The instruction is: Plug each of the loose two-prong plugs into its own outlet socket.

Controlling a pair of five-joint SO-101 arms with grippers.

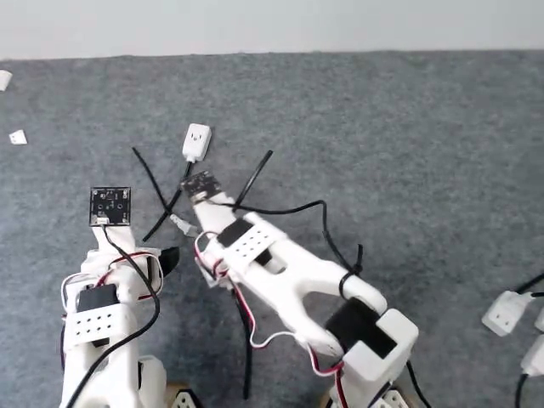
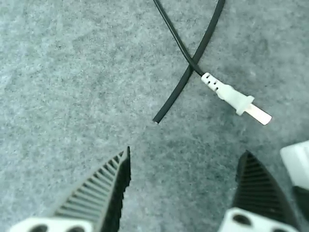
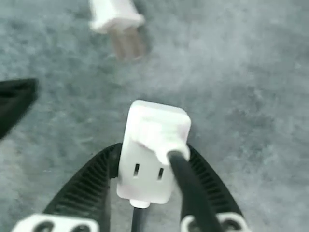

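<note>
While the L gripper hangs over bare grey carpet w/ fingers spread wide & nothing between them, a loose white two-prong plug lies just beyond its tips, its thin cord crossing a thicker cable. Higher in the high view, a white outlet socket lies flat, apart from the plug. R gripper, near that plug, is clamped on a second white socket block, slots facing the wrist cam, a black lead running over it. More white blocks w/ cables sit at the far R edge, well apart from both arms
</note>
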